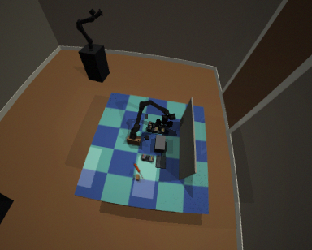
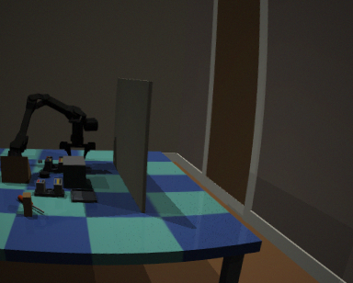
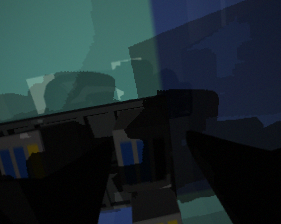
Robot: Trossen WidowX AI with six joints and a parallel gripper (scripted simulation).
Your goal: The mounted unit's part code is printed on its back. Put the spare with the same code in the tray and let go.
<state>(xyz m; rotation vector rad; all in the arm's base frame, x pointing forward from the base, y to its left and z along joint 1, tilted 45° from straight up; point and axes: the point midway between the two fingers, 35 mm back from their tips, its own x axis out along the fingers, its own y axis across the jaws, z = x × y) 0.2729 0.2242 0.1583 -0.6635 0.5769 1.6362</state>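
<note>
My gripper [image 1: 164, 122] [image 2: 77, 156] [image 3: 148, 141] is open and points down over the rack [image 3: 66, 116] of spares. In the wrist view a spare with blue stripes [image 3: 126, 155] lies between and below the fingers, partly in shadow; no grip on it shows. A spare with blue and yellow stripes [image 3: 18, 159] is to its left, and another spare [image 3: 153, 204] is below it. The dark flat tray [image 1: 161, 162] [image 2: 84, 196] holds nothing visible. Two grey units [image 1: 147, 157] [image 2: 40, 186] stand on a dark base beside it. Which unit is the mounted one, and its code, I cannot tell.
A dark box with a grey top [image 1: 160, 142] [image 2: 74, 172] stands between rack and tray. A tall grey panel [image 1: 188, 142] [image 2: 132, 138] stands beyond them. An orange-handled tool [image 1: 136, 167] and a small wooden block [image 1: 137, 178] [image 2: 28, 205] lie near the two-unit base.
</note>
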